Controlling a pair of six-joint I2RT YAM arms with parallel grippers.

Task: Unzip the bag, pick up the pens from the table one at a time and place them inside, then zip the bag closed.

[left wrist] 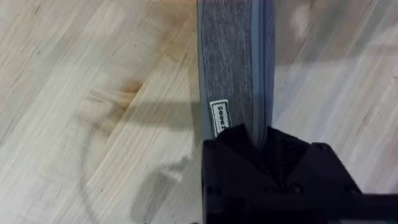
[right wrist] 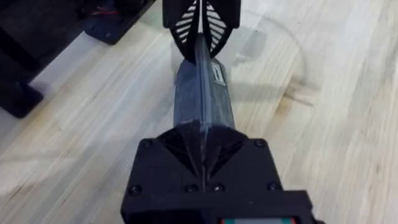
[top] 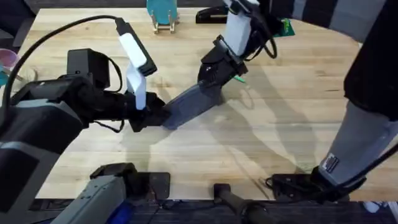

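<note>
While both end effectors pinch bag (top: 194,104) ends, light wood table (top: 292,124) lies bare nearby.

The bag (top: 194,104) is heathered blue-grey with a small white label; both black grippers (top: 149,115) (top: 214,71) contrast against the table (top: 280,124), pale wood-grain; something green, perhaps a pen (top: 239,78), beside the bag.

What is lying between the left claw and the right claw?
The bag alone spans that stretch: the left claw pinches one end, the right claw the other. The overhead view shows this.
</note>
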